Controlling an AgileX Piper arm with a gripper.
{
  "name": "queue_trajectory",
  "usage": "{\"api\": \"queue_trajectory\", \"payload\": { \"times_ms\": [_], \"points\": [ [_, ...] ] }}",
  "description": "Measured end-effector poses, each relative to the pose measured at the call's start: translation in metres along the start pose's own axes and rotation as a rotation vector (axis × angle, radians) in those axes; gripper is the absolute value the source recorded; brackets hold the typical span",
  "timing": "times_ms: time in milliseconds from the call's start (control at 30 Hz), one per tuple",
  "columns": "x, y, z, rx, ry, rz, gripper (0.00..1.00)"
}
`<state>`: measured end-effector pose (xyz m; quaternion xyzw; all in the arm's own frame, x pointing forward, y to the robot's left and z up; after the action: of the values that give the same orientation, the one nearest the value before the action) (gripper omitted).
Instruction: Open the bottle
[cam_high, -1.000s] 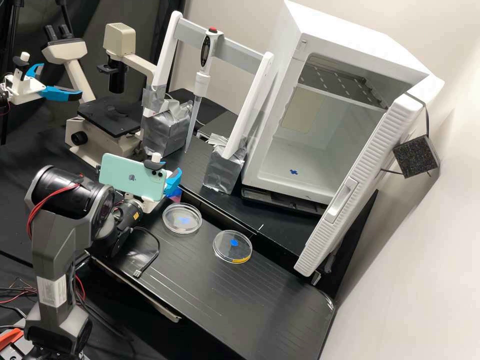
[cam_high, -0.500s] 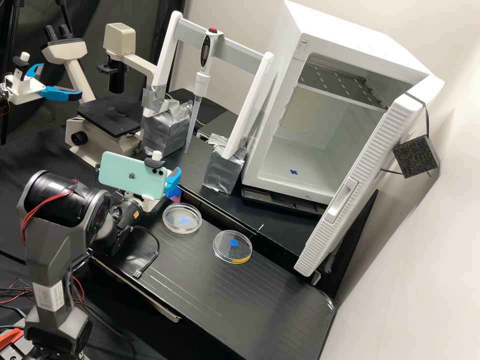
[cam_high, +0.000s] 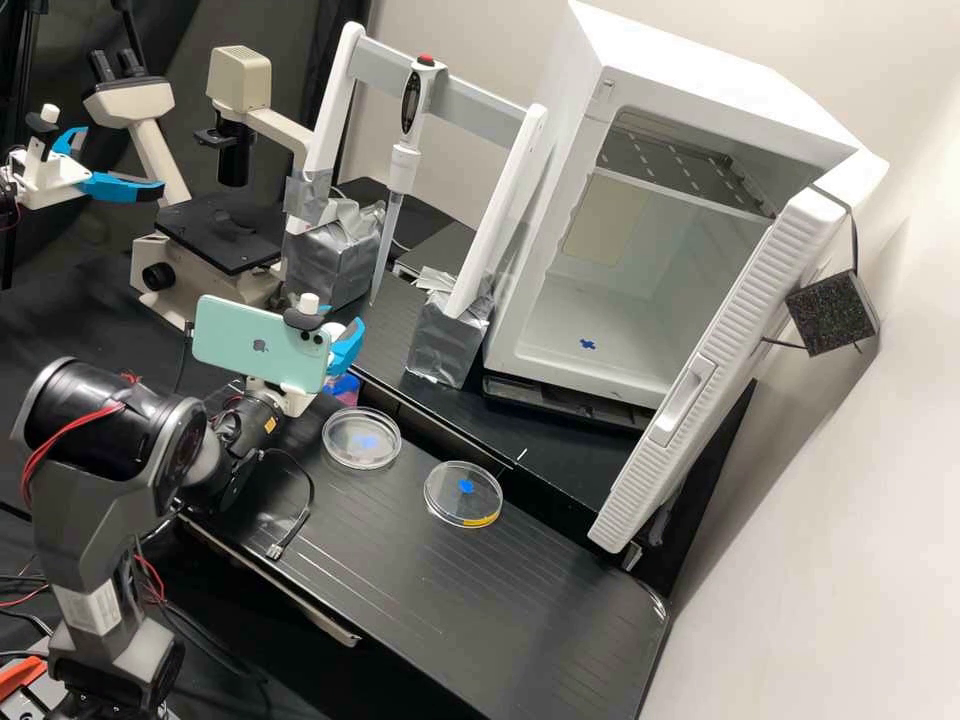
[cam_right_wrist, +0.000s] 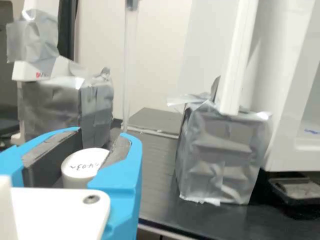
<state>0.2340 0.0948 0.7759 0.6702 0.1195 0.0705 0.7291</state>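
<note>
I have my fingers around the white cap, whether gripping it or not I can't tell, with the bottle standing up under them on the desk near a dish, but my hand points level, so my twist goes around a level line.

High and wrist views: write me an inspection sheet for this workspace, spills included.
Surface: black ridged bench; spills, nothing seen.
Job's things: white cap with handwriting, presumably the bottle's.
Gripper: the gripper is around the cap; whether it grips cannot be told.
Clutter: clear dish and yellow-marked dish.
Cables: black cable on the bench, its connector end loose.
Surroundings: microscope, upright pipette, white cabinet with its door open.
</note>
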Motion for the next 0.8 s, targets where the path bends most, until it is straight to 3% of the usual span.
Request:
{"api": "queue_trajectory", "payload": {
  "times_ms": [500,800],
  "points": [
    [-0.015,0.009,0.004,-0.011,-0.002,0.028,0.00],
    [-0.050,0.015,0.002,0.015,0.074,0.059,0.00]
  ]
}}
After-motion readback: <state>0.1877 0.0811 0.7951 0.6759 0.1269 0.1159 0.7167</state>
